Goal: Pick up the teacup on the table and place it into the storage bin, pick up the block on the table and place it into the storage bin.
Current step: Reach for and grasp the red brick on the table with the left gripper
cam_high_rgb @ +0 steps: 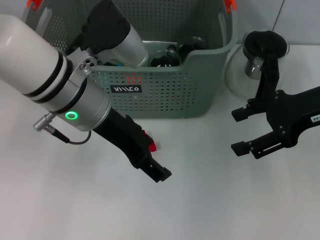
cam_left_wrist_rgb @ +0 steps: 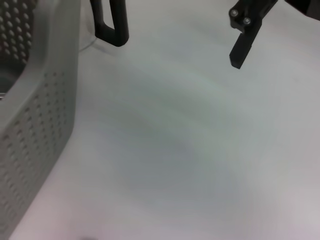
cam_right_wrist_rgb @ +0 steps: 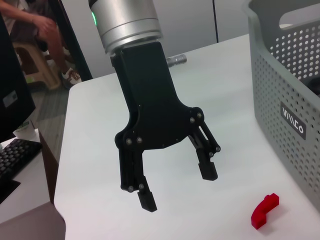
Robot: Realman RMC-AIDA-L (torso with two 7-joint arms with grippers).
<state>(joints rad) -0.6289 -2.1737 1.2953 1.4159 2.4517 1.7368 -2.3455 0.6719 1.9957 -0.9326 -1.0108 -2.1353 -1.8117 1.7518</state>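
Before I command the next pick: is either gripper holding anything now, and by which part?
Nothing is held. The left gripper is open above the table near the red block; the right gripper is open and empty.

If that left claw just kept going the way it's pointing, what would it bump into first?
Probably the bare white table. The left gripper points downward with its fingers open and nothing between them. The red block lies off to the side, nearer the storage bin, so it looks clear of that line, though depth is uncertain.
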